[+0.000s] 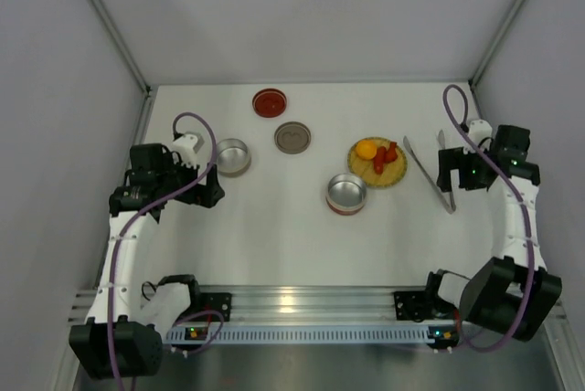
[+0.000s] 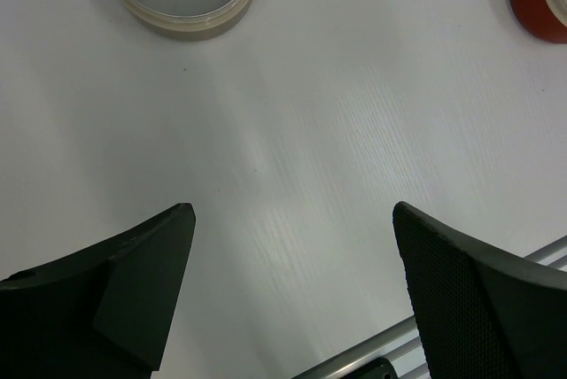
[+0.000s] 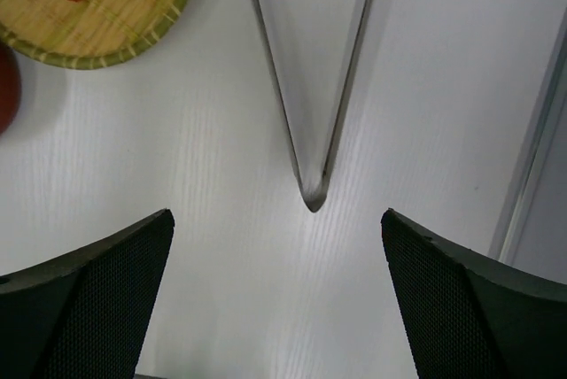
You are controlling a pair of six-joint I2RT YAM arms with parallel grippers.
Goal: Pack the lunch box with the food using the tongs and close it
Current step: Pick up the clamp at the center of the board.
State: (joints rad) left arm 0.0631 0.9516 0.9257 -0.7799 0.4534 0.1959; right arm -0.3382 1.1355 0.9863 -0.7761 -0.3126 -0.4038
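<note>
Top external view shows that the job has hardly begun. The food (image 1: 376, 156) — one round orange piece and a few little red pieces — lies on the yellow plate (image 1: 395, 177), on the right part of the white table (image 1: 274, 236). None of it is in a tin. The tongs (image 1: 428, 172) lie flat on the table just beside the plate, on its right side. Their joined end points toward the arms. Nothing holds them.

The right gripper (image 3: 276, 215) is wide open and holds nothing. In the right wrist view, the joined end of the tongs sits in line with the gap of its open jaws, a bit ahead of them. As far as I can see, they do not touch. The left gripper (image 2: 292, 209) is wide open too, and empty. It hangs over bare table near the silver tin (image 1: 232, 157).

The lunch box is in pieces. The silver tin is on the left and a tin with a red bottom (image 1: 346, 195) sits near the plate. Both look empty. A red lid (image 1: 270, 101) and a brown lid (image 1: 292, 137) lie apart at the back.

Almost all of the job is left, I think — pick up the tongs, move each bit of food into a tin, then put the box together and close it.
</note>
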